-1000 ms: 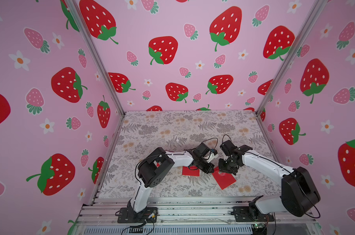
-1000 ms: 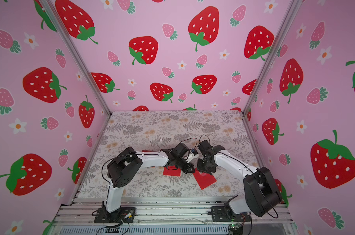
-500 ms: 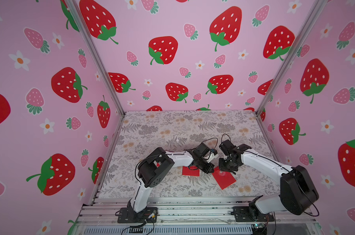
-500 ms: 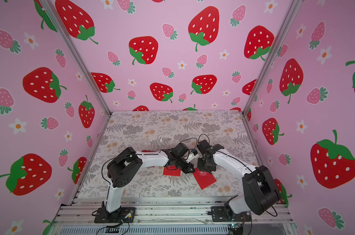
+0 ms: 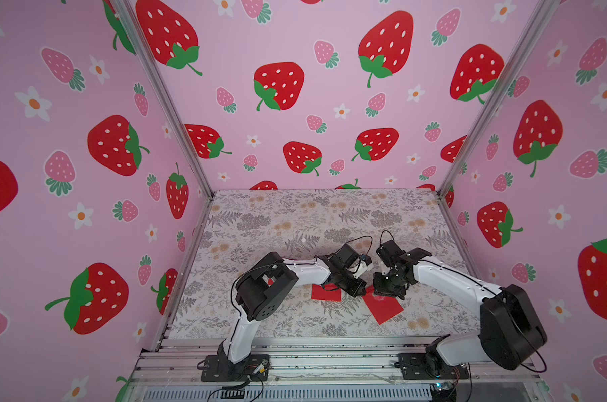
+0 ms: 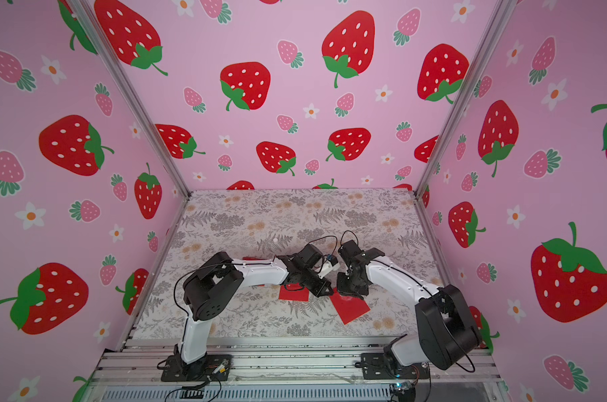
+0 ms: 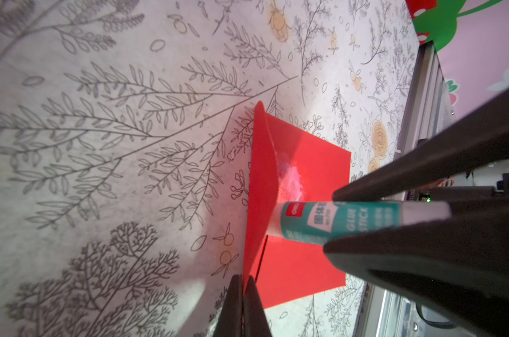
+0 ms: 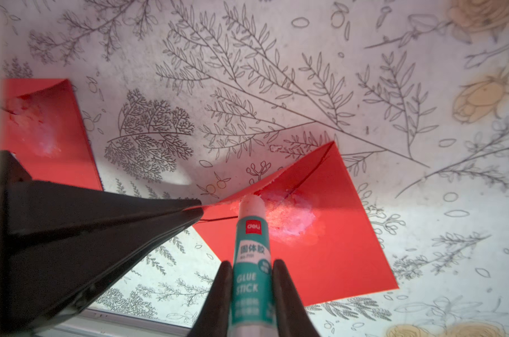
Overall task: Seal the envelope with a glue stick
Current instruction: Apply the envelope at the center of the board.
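Item 1, glue stick [image 8: 251, 248]: white barrel, teal label. It is clamped between the fingers of the right claw [image 8: 252, 264], with its white tip against the red envelope [image 8: 320, 256] at the base of the lifted flap [image 7: 262, 189], beside a whitish glue smear [image 8: 291, 218].
Item 2, left claw [image 7: 243, 281]: closed, pinching the flap's edge.
Item 3, second red envelope [image 8: 52, 140]: lies flat on the floral worktop [image 8: 276, 87], near the first but apart from it, likewise smeared.
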`<state>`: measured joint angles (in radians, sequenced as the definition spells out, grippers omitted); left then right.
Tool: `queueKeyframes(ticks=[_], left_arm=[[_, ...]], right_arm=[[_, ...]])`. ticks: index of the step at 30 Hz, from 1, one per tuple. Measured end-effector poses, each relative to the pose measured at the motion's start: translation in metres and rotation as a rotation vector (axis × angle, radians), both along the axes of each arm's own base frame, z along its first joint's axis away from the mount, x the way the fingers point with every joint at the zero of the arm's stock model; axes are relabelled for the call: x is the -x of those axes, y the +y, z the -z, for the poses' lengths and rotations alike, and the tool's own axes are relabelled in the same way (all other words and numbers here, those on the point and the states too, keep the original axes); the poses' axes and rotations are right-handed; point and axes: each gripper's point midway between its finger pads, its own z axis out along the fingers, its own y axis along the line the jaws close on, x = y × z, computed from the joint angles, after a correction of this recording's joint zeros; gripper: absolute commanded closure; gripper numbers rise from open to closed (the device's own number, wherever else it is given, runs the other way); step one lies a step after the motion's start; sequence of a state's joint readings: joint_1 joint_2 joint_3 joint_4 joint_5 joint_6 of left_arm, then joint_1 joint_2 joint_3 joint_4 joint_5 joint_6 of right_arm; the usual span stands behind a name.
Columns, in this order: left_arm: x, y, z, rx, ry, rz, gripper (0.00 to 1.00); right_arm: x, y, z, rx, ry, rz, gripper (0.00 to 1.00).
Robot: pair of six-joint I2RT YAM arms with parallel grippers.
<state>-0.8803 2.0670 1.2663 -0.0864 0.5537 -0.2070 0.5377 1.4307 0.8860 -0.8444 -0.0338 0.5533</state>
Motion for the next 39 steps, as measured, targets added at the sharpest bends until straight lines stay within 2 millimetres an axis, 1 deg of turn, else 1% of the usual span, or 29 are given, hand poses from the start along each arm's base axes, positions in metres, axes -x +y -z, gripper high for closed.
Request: queueKeyframes(ticks=[3, 6, 14, 17, 23, 26, 29, 31, 35, 39], left_arm=[[0.000, 0.000, 0.000, 0.000, 0.000, 0.000, 1.00], [0.000, 0.000, 0.000, -0.001, -0.001, -0.001, 1.00], [-0.001, 0.000, 0.000, -0.001, -0.004, -0.003, 1.00], [-0.001, 0.000, 0.000, -0.001, -0.004, -0.003, 1.00], [-0.001, 0.000, 0.000, -0.002, -0.003, -0.003, 1.00], [-0.001, 0.000, 0.000, -0.003, -0.003, -0.003, 1.00], [-0.002, 0.001, 0.000, -0.002, -0.003, -0.005, 1.00], [-0.002, 0.001, 0.000, -0.002, -0.003, -0.005, 1.00], [-0.002, 0.001, 0.000, -0.002, -0.004, -0.005, 1.00], [-0.002, 0.001, 0.000, -0.002, -0.004, -0.005, 1.00]], right_arm=[[0.001, -0.003, 0.000, 0.019, 0.003, 0.005, 1.00], [0.000, -0.016, -0.002, 0.098, 0.010, 0.019, 1.00], [-0.003, -0.040, -0.009, 0.253, 0.013, 0.054, 1.00], [-0.001, -0.039, -0.009, 0.248, 0.022, 0.052, 1.00], [0.006, -0.012, -0.004, 0.075, 0.088, 0.056, 1.00], [0.009, -0.007, -0.003, 0.011, 0.117, 0.077, 1.00], [0.008, -0.011, -0.005, -0.011, 0.125, 0.104, 1.00], [0.008, -0.019, -0.007, 0.009, 0.124, 0.118, 1.00], [0.012, -0.039, -0.006, 0.103, 0.133, 0.133, 1.00], [0.013, -0.043, -0.006, 0.127, 0.142, 0.132, 1.00]])
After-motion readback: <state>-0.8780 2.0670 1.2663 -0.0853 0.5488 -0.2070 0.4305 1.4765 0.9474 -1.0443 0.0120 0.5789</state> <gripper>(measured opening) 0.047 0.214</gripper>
